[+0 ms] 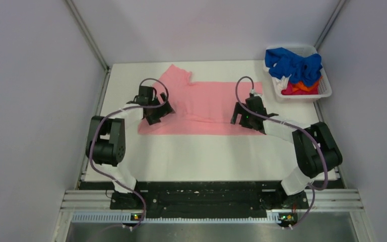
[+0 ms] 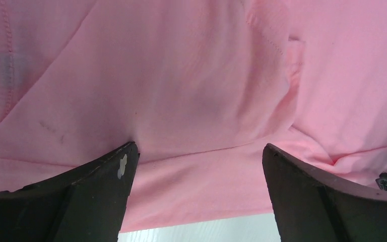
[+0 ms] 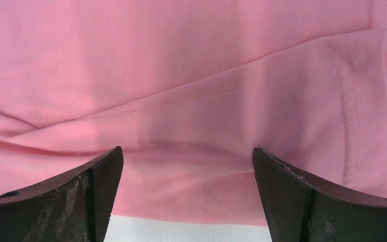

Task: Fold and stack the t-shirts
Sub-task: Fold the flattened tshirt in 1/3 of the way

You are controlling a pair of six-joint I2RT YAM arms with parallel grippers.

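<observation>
Although creased along its length near the front hem, not yet folded small: salmon-pink t-shirt (image 1: 206, 101), flat on the far half of the table (image 1: 206, 156), one sleeve jutting toward the back wall.

- Left gripper (image 1: 156, 112): over the shirt's left end, jaws spread wide, nothing grasped. Cloth directly below in the wrist view, white table showing just beyond the hem.
- Right gripper (image 1: 243, 117): over the shirt's right part, jaws likewise parted and empty, above an overlapped layer. Whether tips touch the cloth: cannot tell.
- Remaining stock: blue t-shirt (image 1: 295, 63), orange t-shirt (image 1: 308, 86) and red t-shirt (image 1: 289, 91), heaped in the white basket (image 1: 325, 93) at the far right corner.

Hazards, as judged:
- Pinching the top layer only, given the overlap under both pincers; fold likely to fall open on lifting.
- Closing short of the hem; a bunched ridge instead of a clean edge.
- Uneven lift or travel between the two arms; skewed fold line, sleeve left sticking out.
- Dragging rather than lifting; whole shirt sliding across the smooth table, wrinkles gathering.
</observation>
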